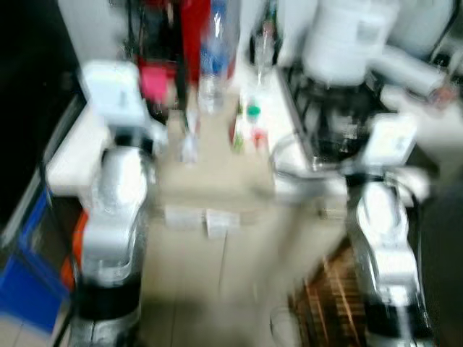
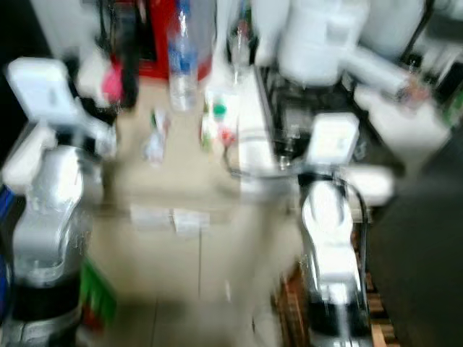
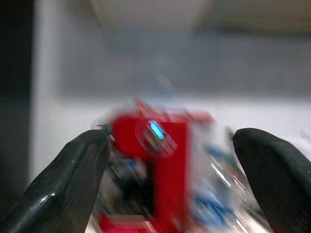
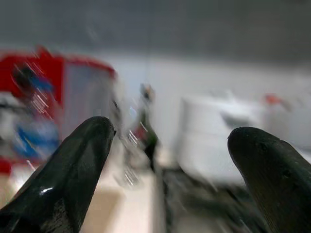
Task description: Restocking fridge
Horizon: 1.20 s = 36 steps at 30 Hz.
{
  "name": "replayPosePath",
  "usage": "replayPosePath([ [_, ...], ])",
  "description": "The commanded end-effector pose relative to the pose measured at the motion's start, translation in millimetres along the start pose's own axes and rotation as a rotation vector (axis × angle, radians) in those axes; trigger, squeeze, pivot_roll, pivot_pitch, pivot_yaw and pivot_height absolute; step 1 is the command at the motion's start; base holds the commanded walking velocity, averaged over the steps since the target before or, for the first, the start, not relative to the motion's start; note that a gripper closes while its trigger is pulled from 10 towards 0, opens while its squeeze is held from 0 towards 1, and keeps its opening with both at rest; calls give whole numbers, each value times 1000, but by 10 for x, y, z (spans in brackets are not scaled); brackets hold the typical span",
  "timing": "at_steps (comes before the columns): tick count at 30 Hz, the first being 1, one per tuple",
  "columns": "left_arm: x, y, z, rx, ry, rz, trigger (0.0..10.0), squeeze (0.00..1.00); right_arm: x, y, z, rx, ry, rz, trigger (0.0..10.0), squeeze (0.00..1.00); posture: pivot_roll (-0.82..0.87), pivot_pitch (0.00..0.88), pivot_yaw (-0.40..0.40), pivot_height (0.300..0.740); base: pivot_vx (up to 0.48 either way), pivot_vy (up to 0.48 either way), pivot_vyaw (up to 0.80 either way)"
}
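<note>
Everything was pretty blurry, but the table looked beige. At its back stood a bright red appliance and a clear bottle with a blue label. A big white pot sat on the black stove. Both arms were silver with white blocks, and each tool's fingers were glossy black.

- Bare room is left on the near part of the counter.
- The far side is blocked by a clear bottle and a red appliance.
- The right is barred by a white cooker.
</note>
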<state>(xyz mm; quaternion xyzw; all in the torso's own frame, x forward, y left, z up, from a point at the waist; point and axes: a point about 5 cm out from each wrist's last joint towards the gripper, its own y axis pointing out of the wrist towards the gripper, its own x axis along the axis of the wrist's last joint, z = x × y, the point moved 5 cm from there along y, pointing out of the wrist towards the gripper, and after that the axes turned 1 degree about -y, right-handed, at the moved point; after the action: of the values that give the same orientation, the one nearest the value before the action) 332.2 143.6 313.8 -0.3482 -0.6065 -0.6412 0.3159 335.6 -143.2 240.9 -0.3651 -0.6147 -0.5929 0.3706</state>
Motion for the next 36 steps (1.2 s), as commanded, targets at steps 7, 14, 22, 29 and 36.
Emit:
replayPosePath([
  [7, -43, 100, 129, 35, -35, 37, 10000, 0, 237, 45, 110, 26, 13, -72, 10000, 39, -46, 0, -40, 740, 69, 0, 0],
  [14, -40, 87, 92, -15, -31, 44, 10000, 0, 165, 30, 124, 28, 23, -40, 10000, 43, -33, 0, -41, 740, 0, 136, 0],
  [22, -189, 78, 47, -34, -26, 114, 10000, 0, 107, 28, 139, 29, 32, -14, 10000, 43, -29, 0, -42, 740, 0, 417, 0],
  [29, -415, 58, 35, -34, -28, 226, 10000, 0, 61, 9, 140, 31, 28, 7, 10000, 43, -35, 0, -40, 740, 0, 0, 0],
  [36, -701, 37, -88, -61, -118, 366, 10000, 0, 51, -2, 133, 27, 26, 14, 10000, 43, -40, 0, -37, 740, 0, 0, 0],
])
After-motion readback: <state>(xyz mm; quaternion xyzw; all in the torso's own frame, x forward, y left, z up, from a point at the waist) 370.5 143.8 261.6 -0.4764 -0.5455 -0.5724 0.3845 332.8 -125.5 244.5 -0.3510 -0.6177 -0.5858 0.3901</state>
